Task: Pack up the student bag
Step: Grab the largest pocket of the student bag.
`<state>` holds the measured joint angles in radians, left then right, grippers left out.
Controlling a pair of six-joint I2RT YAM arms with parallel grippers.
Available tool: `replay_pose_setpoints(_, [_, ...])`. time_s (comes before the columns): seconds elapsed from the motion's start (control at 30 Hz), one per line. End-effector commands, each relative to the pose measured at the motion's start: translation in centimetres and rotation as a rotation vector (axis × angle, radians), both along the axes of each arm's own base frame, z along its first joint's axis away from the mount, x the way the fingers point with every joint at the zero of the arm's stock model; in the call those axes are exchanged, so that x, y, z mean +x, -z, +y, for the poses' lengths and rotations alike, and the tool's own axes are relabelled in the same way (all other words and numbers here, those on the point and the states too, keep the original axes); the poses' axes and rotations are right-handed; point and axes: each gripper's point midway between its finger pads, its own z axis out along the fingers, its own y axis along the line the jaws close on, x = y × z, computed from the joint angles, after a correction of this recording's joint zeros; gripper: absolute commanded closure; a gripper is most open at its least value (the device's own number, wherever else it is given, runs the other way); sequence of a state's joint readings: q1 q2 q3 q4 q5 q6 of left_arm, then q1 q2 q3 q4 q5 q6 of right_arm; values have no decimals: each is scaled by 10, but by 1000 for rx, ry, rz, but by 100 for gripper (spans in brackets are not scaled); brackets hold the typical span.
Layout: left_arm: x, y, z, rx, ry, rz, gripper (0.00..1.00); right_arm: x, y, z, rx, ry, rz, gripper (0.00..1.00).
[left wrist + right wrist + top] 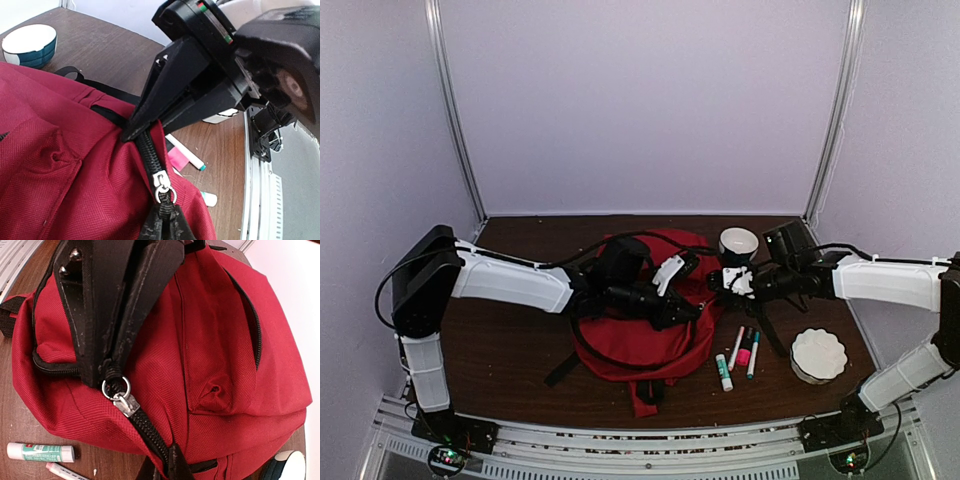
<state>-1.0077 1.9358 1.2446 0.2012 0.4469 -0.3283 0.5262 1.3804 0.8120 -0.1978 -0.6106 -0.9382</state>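
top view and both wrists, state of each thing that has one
student bag: lying flat, zip shut from slider to right gripper
zip pull: pinched by left gripper
left gripper: shut on zip pull
right gripper: shut on student bag at its zip
bowl: upright, empty
white dish: upright, empty
glue stick: lying flat, capped

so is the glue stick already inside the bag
No, the glue stick lies on the table beside the markers, outside the student bag.
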Motion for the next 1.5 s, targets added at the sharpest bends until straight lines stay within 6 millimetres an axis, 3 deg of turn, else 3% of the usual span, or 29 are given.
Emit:
replay_pose_setpoints(0.0, [-10, -8, 5, -12, 39, 23, 100, 15, -5, -4, -3, 52, -15, 96])
replay_pose_setpoints(0.13, [-8, -10, -3, -27, 46, 34, 100, 15, -4, -4, -5, 52, -6, 96])
replay_pose_setpoints(0.17, [-8, -11, -5, -32, 51, 37, 93, 15, -4, -4, -5, 50, -5, 96])
replay_pose_setpoints(0.43, [-5, -15, -12, -44, 60, 62, 73, 15, -1, -3, -9, 50, 7, 96])
replay_pose_setpoints(0.63, [-6, -11, -8, -42, 61, 81, 93, 16, -1, -2, -9, 51, 9, 96])
replay_pose_setpoints(0.7, [-4, -9, -7, -35, 46, 83, 93, 16, 0, -2, -9, 51, 10, 96])
replay_pose_setpoints(0.8, [5, -1, -5, 8, -13, 93, 81, 16, -1, -2, -7, 53, 9, 96])
replay_pose_setpoints(0.9, [6, -7, -7, -27, -37, 124, 85, 17, -1, -2, -8, 58, 13, 96])
replay_pose_setpoints(1.0, [-7, -20, -8, -130, 6, 183, 97, 17, -2, -2, -6, 60, 15, 96])
replay_pose_setpoints(1.23, [-18, -23, -11, -235, 83, 273, 100, 18, -4, 1, 4, 62, 46, 96])
replay_pose_setpoints(1.37, [-6, 0, -12, -165, 3, 296, 81, 17, -4, 1, 5, 64, 52, 96])
replay_pose_setpoints(1.47, [2, 14, -11, -102, -48, 295, 75, 17, -5, 0, 4, 69, 46, 96])
